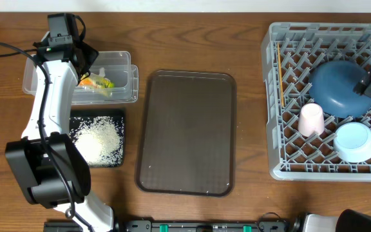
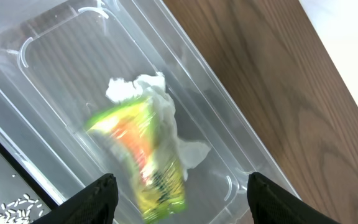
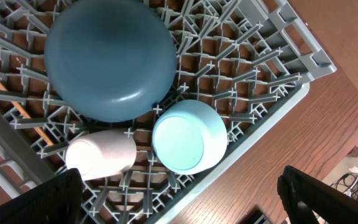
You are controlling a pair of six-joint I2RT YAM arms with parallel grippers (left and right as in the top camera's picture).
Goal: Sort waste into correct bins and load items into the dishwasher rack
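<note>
We counted one snack wrapper (image 2: 143,155) and one paper tissue (image 2: 166,109) in the clear tub (image 2: 55,56), and one patch of rice grains (image 1: 98,140) on the black tray (image 1: 120,115). In the rack (image 3: 260,68) were one dark blue bowl (image 3: 110,56), one pale blue bowl (image 3: 188,137), one pink cup (image 3: 101,154) and one chopstick (image 1: 279,74). The left gripper (image 2: 180,180) stood wide and empty, the wrapper below and between its fingers; the right gripper (image 3: 180,171) gaped wider, the pale blue bowl just beyond its fingertips.
</note>
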